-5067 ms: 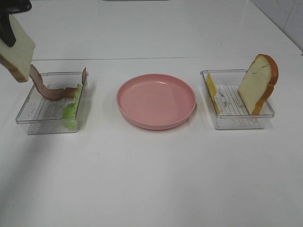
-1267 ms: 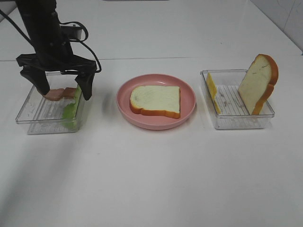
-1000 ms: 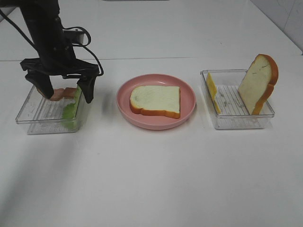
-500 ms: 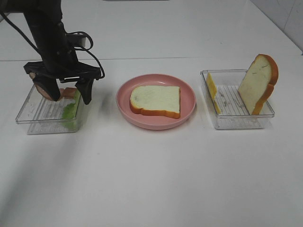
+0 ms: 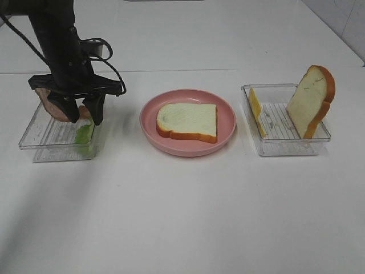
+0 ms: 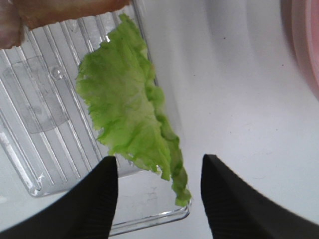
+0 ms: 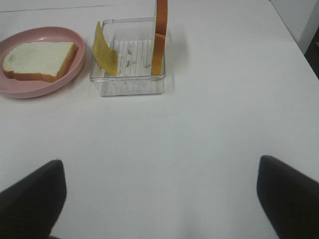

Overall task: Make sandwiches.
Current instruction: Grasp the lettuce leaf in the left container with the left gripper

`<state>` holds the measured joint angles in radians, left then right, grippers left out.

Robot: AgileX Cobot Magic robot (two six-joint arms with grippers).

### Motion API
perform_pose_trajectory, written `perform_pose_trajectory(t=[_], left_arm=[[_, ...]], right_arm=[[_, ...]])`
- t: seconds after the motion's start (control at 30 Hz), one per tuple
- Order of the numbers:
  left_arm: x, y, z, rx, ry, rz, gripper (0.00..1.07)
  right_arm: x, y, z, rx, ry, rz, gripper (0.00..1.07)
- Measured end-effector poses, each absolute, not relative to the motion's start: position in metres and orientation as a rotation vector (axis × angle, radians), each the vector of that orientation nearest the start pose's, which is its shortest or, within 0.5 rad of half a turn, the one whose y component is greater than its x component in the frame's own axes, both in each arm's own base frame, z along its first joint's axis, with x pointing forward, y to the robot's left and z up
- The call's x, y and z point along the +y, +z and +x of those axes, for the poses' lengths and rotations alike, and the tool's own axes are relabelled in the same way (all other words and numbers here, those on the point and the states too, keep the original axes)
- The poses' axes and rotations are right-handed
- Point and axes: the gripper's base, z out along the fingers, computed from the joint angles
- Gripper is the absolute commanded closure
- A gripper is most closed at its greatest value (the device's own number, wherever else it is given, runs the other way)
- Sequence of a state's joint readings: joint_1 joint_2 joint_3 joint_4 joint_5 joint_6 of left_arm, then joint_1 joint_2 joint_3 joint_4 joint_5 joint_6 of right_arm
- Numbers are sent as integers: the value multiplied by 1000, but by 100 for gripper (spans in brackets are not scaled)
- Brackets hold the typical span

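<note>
White counter (image 5: 188,217) carries three things in a row in the high view: a clear plastic left tray (image 5: 35,136), a pink plate (image 5: 188,149) in the middle and a clear plastic right tray (image 5: 285,147). On the plate lies one bread slice (image 5: 188,121), flat, white face up, its orange-brown crust towards the front. The left hand (image 5: 84,114) hangs over the left tray with its black fingers pointing down into it. They stand part-way spread with a gap between them and clamp nothing. The wrist view of the left hand (image 6: 158,159) shows the green lettuce leaf (image 6: 124,109) lying on the ribbed floor of the left tray along one side wall, its lower end reaching into the gap between the two fingers (image 6: 94,199); one finger is clear of the leaf, while for the other I cannot tell whether it touches. A brown-pink bacon strip (image 5: 53,107) sits at the far end of this tray, just beside the hand. In the right tray a yellow cheese slice (image 5: 255,111) leans against the wall nearer the plate, and a second bread slice (image 5: 311,100) stands upright against the opposite wall. The right hand (image 7: 159,199) hovers above bare counter, well apart from the right tray, fingers spread wide with nothing between them.
</note>
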<state>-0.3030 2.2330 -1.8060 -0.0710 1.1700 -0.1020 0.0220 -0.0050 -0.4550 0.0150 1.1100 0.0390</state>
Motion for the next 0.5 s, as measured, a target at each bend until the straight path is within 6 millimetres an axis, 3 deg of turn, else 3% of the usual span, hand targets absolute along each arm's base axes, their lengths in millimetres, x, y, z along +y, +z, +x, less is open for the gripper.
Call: perform_pose_trajectory(t=[0.3,0.37,0.47,0.5], left_arm=[[-141,169,432,3074,-121,268,61],[-141,169,433,3061,-125,262,74],[-141,169,433,3060,-125,262,77],[-141,169,433,3060,-125,262,86]], right_arm=[[1,261,-3,2134,54,17,9],[1,261,-3,2134,54,17,9],[1,261,-3,2134,54,17,9],[1,261,-3,2134,54,17,9]])
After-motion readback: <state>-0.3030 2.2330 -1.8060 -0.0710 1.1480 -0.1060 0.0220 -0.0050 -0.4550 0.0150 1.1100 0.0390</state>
